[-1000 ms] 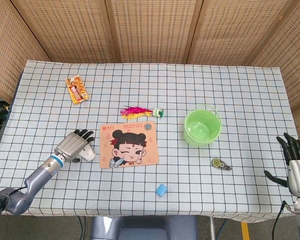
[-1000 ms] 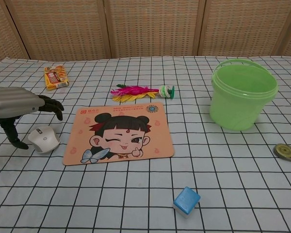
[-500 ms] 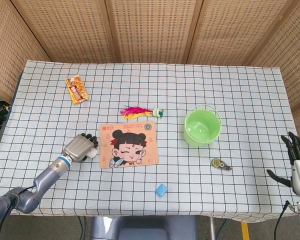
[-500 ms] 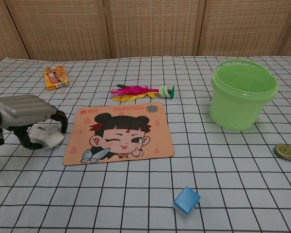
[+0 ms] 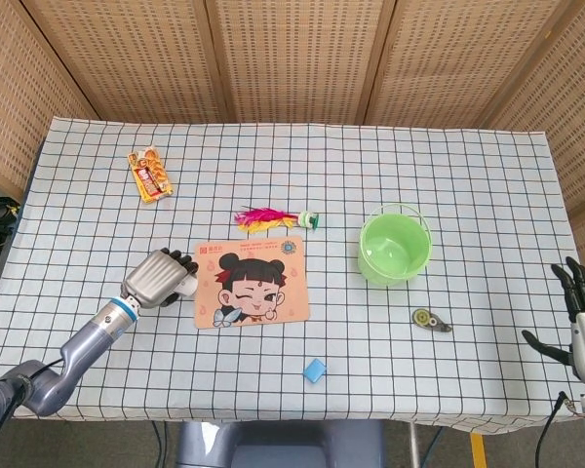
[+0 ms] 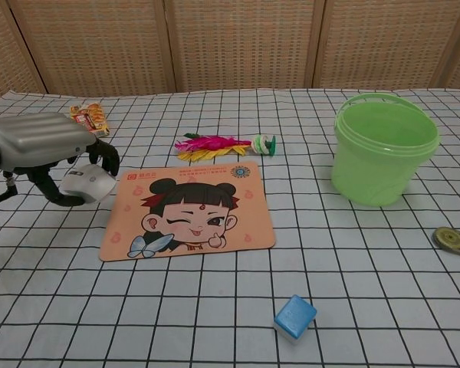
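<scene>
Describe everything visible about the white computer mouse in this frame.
The white mouse looks like smooth, glossy plastic with a small grey mark on top. The left hand grips it from above, fingers curled over its far end, so only its lower shell shows. It appears lifted off the checked tablecloth, tilted, just left of the cartoon mouse pad. In the head view the hand hides most of it.

Left hand: back showing as brushed silver metal, fingers matt black; gripping mouse, smooth white plastic w/ slight sheen. Mouse pad: looking matt, printed. Tablecloth: checked cloth, matt, lying w/ slight creases. Bucket: reading as glossy translucent green plastic. Blue block: smooth. Wall panels: woven, rough-looking.
</scene>
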Motion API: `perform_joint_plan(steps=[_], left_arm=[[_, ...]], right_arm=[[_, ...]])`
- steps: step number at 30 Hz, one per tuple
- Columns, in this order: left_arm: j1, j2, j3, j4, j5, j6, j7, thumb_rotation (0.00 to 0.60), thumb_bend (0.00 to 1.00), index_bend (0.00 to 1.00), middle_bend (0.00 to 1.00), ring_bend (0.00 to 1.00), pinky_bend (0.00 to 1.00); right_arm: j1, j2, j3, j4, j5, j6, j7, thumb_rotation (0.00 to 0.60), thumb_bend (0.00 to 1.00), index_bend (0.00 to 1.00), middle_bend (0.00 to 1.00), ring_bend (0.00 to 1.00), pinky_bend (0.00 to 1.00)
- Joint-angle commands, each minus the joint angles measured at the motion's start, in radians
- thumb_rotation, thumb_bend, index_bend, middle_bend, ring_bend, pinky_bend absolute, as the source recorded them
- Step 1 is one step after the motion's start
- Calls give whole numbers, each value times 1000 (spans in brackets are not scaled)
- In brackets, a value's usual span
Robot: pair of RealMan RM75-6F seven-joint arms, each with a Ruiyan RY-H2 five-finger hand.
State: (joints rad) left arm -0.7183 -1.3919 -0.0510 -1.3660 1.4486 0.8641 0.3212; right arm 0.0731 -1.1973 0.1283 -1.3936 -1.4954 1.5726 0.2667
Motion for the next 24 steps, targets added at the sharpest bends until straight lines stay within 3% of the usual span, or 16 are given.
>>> perform_joint_plan(steps=[1,5,11,15,24], left_arm=[[-26,3,-2,-8,37,-1,1,600,519,586,394,364,427],[-98,-21,35,40,198,8,-20,600,519,586,394,363,427],[-200,-100,104,224,454,130,-104,600,519,593,394,363,427],[-238,-164,129,360,523,204,-198,600,519,595,393,363,425],[-273,-308,181,660,559,280,-379,600,519,590,390,363,423]], right_arm=[[0,1,1,1,2,-2,4,600,78,118,0,0,0],[-1,3,6,6,11,-4,15,600,78,119,0,0,0],[-1,5,19,24,40,-20,39,600,78,118,0,0,0],[-2,7,27,33,57,-27,55,600,78,119,0,0,0],[0,3,38,53,82,-47,60,600,78,119,0,0,0]])
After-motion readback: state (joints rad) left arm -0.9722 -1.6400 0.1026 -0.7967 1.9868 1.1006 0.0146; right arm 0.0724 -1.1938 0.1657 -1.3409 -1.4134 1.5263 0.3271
